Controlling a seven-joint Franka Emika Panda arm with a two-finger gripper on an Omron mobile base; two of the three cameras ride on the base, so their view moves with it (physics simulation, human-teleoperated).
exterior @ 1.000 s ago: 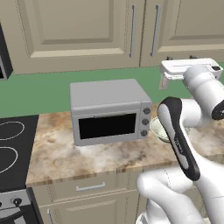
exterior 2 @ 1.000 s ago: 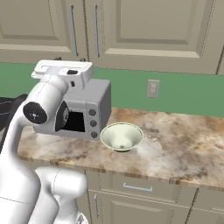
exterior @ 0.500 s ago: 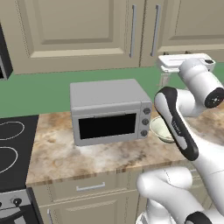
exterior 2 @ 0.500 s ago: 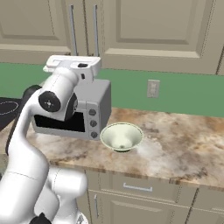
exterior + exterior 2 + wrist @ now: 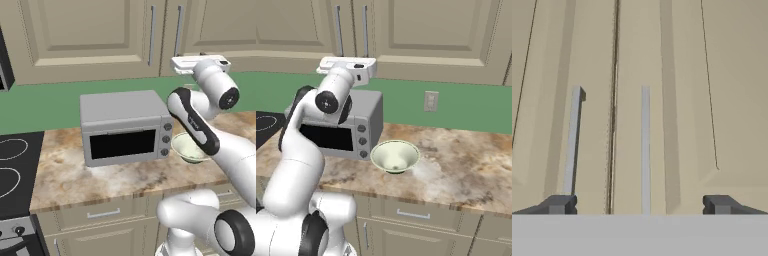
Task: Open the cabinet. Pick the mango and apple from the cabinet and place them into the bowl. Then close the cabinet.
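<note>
Jaws wide before smooth panelled cabinet (image 5: 677, 100).

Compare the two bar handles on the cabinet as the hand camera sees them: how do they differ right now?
The left handle lines up with the hand's left fingertip; the right handle sits between the open fingertips, near centre. The left handle looks darker grey with its end cap visible; the right handle looks paler and flatter. Both are long, vertical, silver, flanking the seam between the cabinet's closed doors.

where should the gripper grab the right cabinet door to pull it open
Grip the right door's long vertical bar handle near its lower end, coming straight at the door front. The open gripper is lined up with it but still short of it, and the bar stands off the cabinet, leaving finger room.
</note>
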